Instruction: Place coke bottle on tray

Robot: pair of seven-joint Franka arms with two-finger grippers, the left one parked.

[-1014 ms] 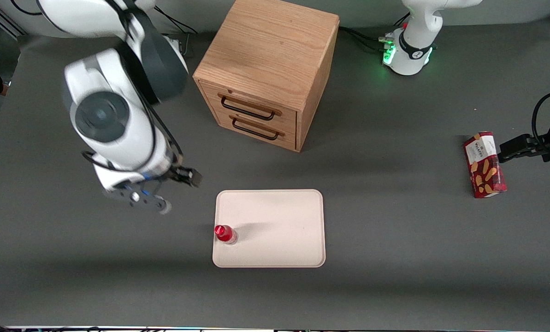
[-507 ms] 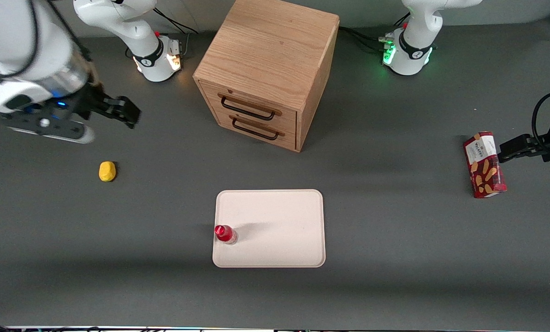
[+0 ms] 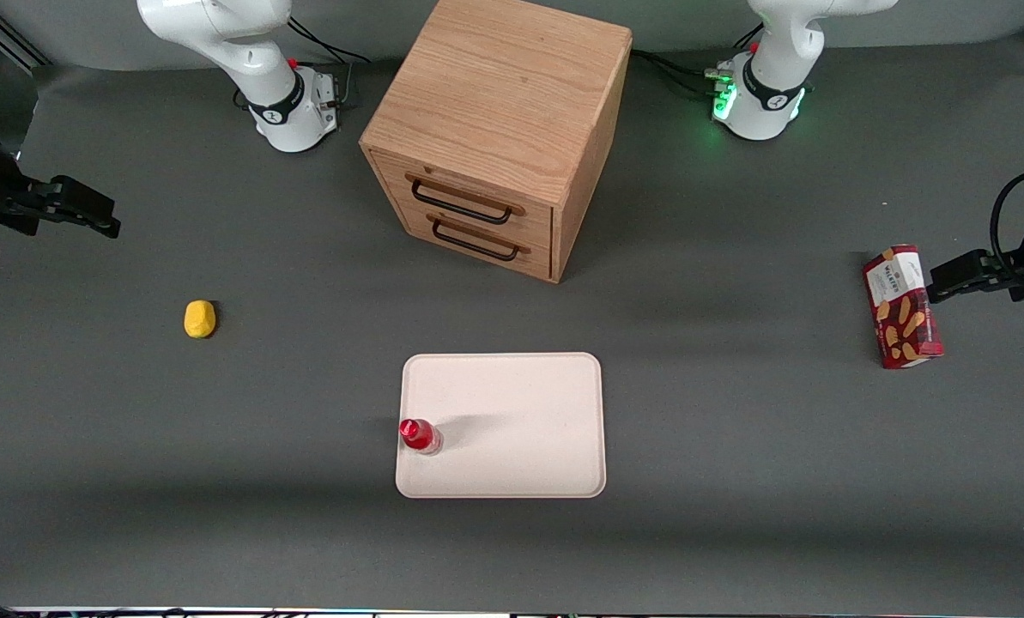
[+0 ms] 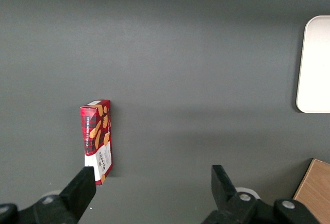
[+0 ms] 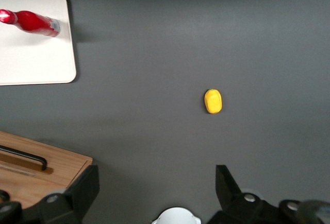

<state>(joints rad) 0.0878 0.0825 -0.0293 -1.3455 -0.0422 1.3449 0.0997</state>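
The dark grey worktop (image 3: 735, 481) carries everything here. Largest on it is the wooden drawer box (image 3: 499, 129), standing farther from the front camera than the tray, with two dark handles on its front. Nearer the camera lies the tray (image 3: 512, 403), a flat cream rectangle with rounded corners and a low rim; part of it shows again from the right wrist (image 5: 36, 54) and a corner from the left wrist (image 4: 315, 69). The gripper (image 3: 44, 206) hangs at the working arm's end of the worktop, well apart from the tray and higher than the yellow lump; the right wrist camera shows its two dark fingers (image 5: 77, 193) spread wide with nothing between them. Toward the parked arm's end lies a red snack box (image 3: 902, 307) printed with biscuits. The coke bottle (image 3: 419, 435) stands upright on the tray, close against the rim on the working arm's side, red cap up (image 5: 32, 22). Smallest is a yellow rounded lump (image 3: 199, 318), alone on the worktop toward the working arm's end.
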